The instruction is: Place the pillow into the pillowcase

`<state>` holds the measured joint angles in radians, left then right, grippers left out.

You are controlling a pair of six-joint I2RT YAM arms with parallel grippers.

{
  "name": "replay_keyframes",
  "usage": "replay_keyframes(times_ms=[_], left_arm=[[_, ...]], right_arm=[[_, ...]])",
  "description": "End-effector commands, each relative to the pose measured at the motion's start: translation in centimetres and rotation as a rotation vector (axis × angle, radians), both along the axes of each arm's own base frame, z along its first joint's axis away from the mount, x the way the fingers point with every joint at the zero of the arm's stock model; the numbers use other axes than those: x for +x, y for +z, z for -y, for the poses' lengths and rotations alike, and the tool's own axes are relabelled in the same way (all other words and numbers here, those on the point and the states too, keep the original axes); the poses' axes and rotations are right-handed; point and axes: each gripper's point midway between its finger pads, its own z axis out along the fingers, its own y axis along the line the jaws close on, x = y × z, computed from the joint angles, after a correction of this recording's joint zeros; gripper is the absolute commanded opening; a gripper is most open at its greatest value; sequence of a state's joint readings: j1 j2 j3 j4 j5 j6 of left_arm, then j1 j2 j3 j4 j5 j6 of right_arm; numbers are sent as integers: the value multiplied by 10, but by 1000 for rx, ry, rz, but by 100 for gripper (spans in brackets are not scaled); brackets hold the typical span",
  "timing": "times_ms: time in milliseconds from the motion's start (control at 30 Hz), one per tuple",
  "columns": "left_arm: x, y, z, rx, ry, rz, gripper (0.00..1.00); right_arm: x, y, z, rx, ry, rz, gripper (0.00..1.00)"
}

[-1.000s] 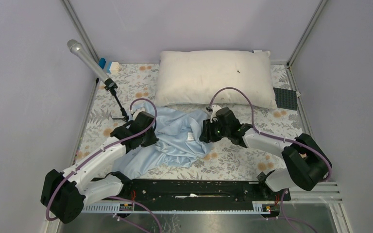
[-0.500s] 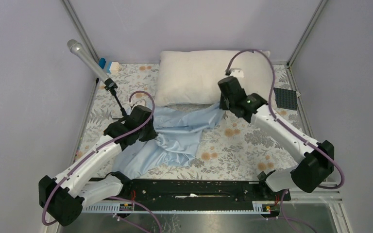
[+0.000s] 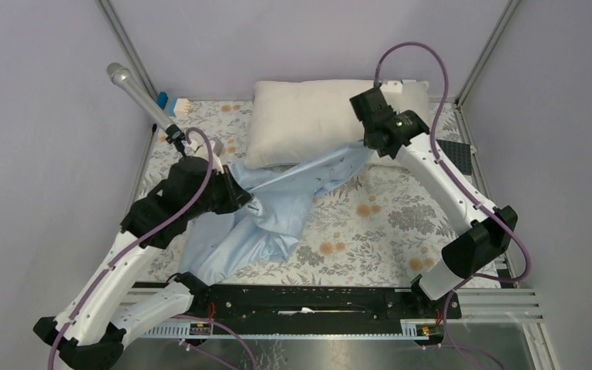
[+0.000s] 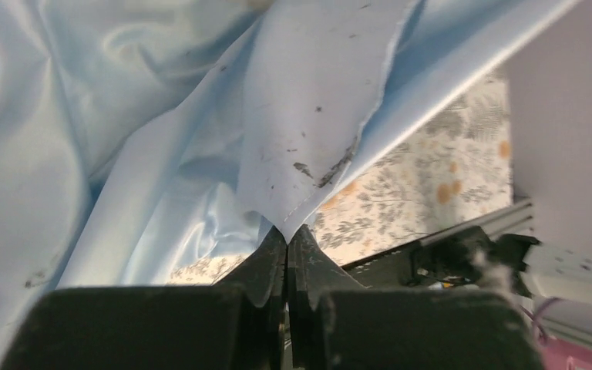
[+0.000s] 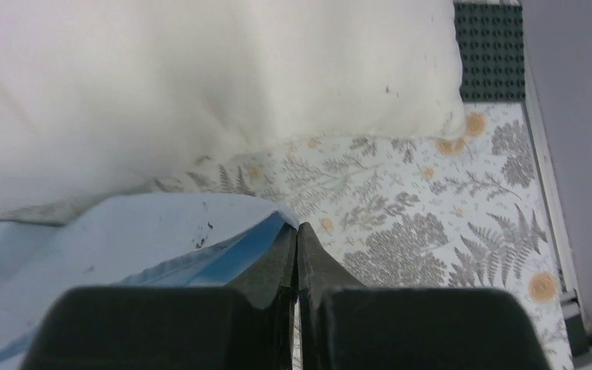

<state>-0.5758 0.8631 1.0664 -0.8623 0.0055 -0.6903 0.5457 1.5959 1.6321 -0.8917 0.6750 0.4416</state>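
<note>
Your left gripper (image 4: 287, 231) is clamped tight on an edge of the pillowcase (image 4: 308, 116), and your right gripper (image 5: 296, 230) is pinching a corner of it. The blue fabric runs stretched between them, the rest heaped on the floral table cloth (image 3: 385, 223). The pillow (image 3: 308, 119) lies just behind, at the far side.

From above, the right arm (image 3: 439, 177) covers the pillow's (image 3: 308, 116) near right corner and part of the studded plate (image 3: 459, 158); its fingertips are out of sight there. The pillowcase (image 3: 277, 208) lies bunched, so its opening cannot be made out. In the left wrist view it runs off the top and left edges, and the dark specks (image 4: 304, 166) on it are too small to identify.
</note>
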Motion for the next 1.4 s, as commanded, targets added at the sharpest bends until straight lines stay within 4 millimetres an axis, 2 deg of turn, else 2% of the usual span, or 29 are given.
replay_keyframes(times_ms=[0, 133, 200, 267, 333, 433, 500, 533, 567, 600, 700, 767, 867, 933, 1000, 1033, 1133, 1233, 1300, 1367], left_arm=[[-8, 99, 9, -125, -125, 253, 0], [-27, 170, 30, -260, -299, 436, 0], [-44, 185, 42, -322, -415, 469, 0], [-61, 185, 54, -392, -519, 432, 0], [-69, 166, 66, -445, -581, 332, 0], [-70, 108, 78, -473, -581, 101, 0], [-76, 52, 88, -475, -551, -53, 0], [-82, 32, 95, -473, -547, -97, 0], [-88, 9, 102, -462, -538, -153, 0], [-96, -14, 111, -441, -537, -206, 0], [-117, -68, 140, -396, -536, -306, 0], [-128, -98, 153, -384, -528, -368, 0], [-136, -117, 168, -382, -528, -398, 0], [-135, -119, 173, -363, -525, -384, 17], [-131, -114, 178, -349, -528, -361, 23], [-130, -113, 178, -331, -528, -352, 28], [-125, -101, 175, -283, -531, -299, 55], [-101, -93, 160, -175, -435, -197, 65], [-77, -89, 141, -110, -303, -135, 77], [-55, -76, 132, -120, -232, -89, 85]], right_arm=[[24, 81, -1, 112, 25, 182, 0], [42, 140, -47, 331, 208, 370, 0], [44, 167, -64, 422, 290, 457, 0], [50, 173, -72, 458, 326, 479, 0], [62, 149, -63, 453, 277, 400, 0], [64, 78, -19, 368, 104, 220, 0], [53, 24, 15, 312, -15, 123, 0], [46, 0, 31, 292, -64, 79, 0], [33, -32, 46, 267, -111, 11, 0], [25, -50, 62, 258, -159, -26, 0], [5, -86, 80, 244, -210, -111, 0], [-4, -96, 83, 239, -215, -137, 7], [-12, -98, 78, 263, -189, -155, 24], [-17, -96, 72, 296, -166, -157, 36], [-25, -93, 67, 329, -147, -153, 50], [-29, -88, 66, 344, -137, -138, 54], [-43, -76, 66, 369, -127, -96, 67], [-40, -58, 59, 403, -66, -45, 79], [-28, -44, 46, 424, 8, -12, 85], [-9, -22, 30, 420, 81, 41, 89]])
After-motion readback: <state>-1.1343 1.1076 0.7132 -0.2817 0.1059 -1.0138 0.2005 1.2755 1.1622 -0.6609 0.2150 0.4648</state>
